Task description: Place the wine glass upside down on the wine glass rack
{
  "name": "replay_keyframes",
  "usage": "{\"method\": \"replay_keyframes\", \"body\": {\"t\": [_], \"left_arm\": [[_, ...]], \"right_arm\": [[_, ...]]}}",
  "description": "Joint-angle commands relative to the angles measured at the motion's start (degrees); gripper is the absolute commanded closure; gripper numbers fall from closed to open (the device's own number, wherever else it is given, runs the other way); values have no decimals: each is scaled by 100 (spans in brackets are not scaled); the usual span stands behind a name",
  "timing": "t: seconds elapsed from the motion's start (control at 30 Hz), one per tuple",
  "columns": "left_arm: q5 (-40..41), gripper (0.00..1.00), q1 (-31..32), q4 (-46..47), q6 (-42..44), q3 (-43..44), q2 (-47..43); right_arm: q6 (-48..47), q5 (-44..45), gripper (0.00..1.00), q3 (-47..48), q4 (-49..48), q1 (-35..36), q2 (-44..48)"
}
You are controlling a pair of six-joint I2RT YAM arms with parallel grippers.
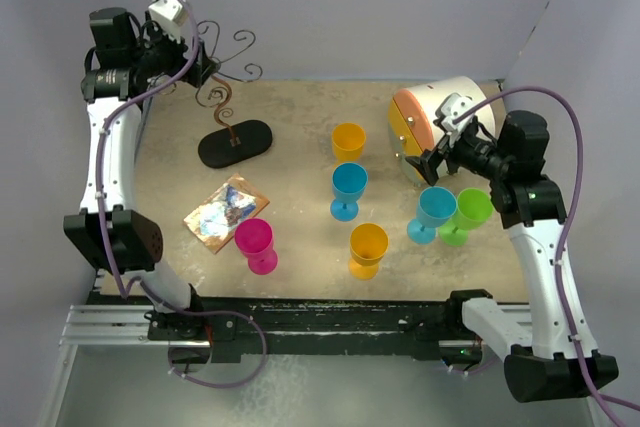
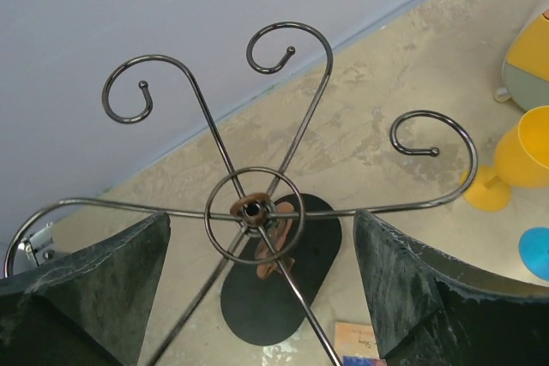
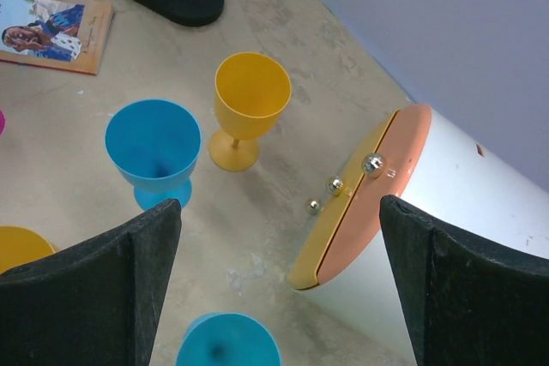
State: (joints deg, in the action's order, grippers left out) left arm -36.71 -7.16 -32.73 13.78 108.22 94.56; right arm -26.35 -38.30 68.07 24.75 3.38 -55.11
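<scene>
The wine glass rack point(image 1: 232, 139) stands at the back left, its black oval base on the table and its curled wire arms point(image 1: 228, 59) bare. My left gripper point(image 1: 205, 72) hangs open just above those arms. In the left wrist view the hub point(image 2: 255, 209) and base point(image 2: 274, 293) lie below the open left gripper point(image 2: 262, 237), which holds nothing. Several plastic wine glasses stand upright: orange point(image 1: 348, 139), blue point(image 1: 349, 187), orange point(image 1: 367, 247), pink point(image 1: 255, 244), blue point(image 1: 433, 212), green point(image 1: 470, 210). My right gripper point(image 1: 425, 162) point(image 3: 279, 207) is open over the table, by the front of the white container.
A white drum-shaped container with an orange and yellow front stands at the back right, beside the right gripper. A picture card point(image 1: 226, 212) point(image 3: 51, 27) lies flat near the pink glass. Purple walls close the back and the sides.
</scene>
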Motion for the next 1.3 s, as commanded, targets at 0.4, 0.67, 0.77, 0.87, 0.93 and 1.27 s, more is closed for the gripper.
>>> {"method": "replay_keyframes", "body": {"t": [0.4,0.67,0.77,0.87,0.93,1.27], "left_arm": [[-762,28,-49,-537,881,1106,925],[-689,37,-49,-618,1093,1096,839],[-672,41,-44,-599,1116,1096,844],[-664,47,-49,-575,1134,1119,861],[-647,51,-49,-555,1143,1122,854],[-585,71,-53,-427,1028,1088,919]], "right_arm": [[-83,169,0,-327,-430,23,105],[-99,226,0,-399,-480,23,49],[-99,218,0,-405,-489,23,46],[-101,218,0,-418,-498,23,29],[-99,203,0,-426,-506,23,14],[-107,235,0,-444,-507,23,-17]]}}
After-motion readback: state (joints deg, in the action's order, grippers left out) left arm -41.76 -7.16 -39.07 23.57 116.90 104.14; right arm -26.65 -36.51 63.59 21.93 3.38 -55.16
